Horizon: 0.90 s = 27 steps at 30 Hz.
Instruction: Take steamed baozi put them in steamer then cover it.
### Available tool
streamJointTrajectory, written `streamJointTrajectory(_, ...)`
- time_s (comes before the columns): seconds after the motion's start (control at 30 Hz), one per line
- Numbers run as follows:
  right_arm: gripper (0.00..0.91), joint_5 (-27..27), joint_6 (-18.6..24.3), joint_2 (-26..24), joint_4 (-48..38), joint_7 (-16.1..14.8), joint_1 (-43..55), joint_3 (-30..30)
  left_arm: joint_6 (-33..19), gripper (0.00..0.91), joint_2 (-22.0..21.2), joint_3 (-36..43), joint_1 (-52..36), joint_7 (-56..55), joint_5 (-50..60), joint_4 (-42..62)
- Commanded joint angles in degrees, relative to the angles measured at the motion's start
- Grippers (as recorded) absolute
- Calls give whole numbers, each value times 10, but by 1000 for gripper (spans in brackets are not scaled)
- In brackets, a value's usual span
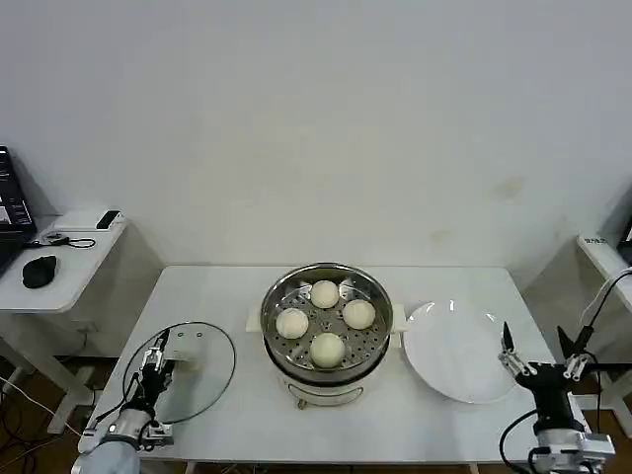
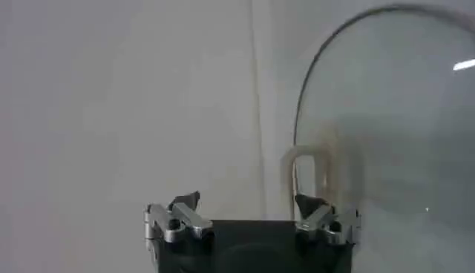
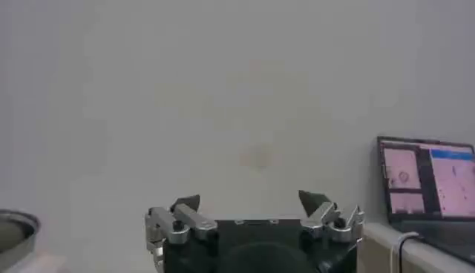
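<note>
With all four baozi [image 1: 326,321] inside the steamer [image 1: 327,367], the rigid, breakable glass cover [image 1: 193,370] beside it warrants a handle grasp by the spread, empty left gripper [image 1: 153,369]; the right gripper [image 1: 542,361], beyond the plate [image 1: 456,354], also stands spread and empty.

I'm looking into a lab or office test room with bare white walls. A white table [image 1: 207,296] is flanked by side desks carrying a mouse [image 1: 39,271], cables and a laptop [image 3: 427,182].

Right gripper [image 3: 250,201], jaws spread wide
</note>
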Motion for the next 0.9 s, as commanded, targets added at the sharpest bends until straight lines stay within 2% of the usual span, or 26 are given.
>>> streamJointTrajectory(0.03, 907, -6, 0, 10, 4, 1, -4, -17, -6, 0, -2, 3, -16, -2, 4, 14)
streamJointTrajectory(0.57, 907, -6, 2, -13, 17, -2, -21, -5, 8, 0, -2, -27, 28, 3, 0, -80)
streamJointTrajectory(0.77, 907, -6, -2, -22, 20, -2, -24, -1, 39, 0, -4, -49, 54, 3, -17, -131)
streamJointTrajectory(0.9, 907, -14, -2, -30, 19, -5, -29, -1, 85, 0, 0, -62, 97, 35, -51, -222)
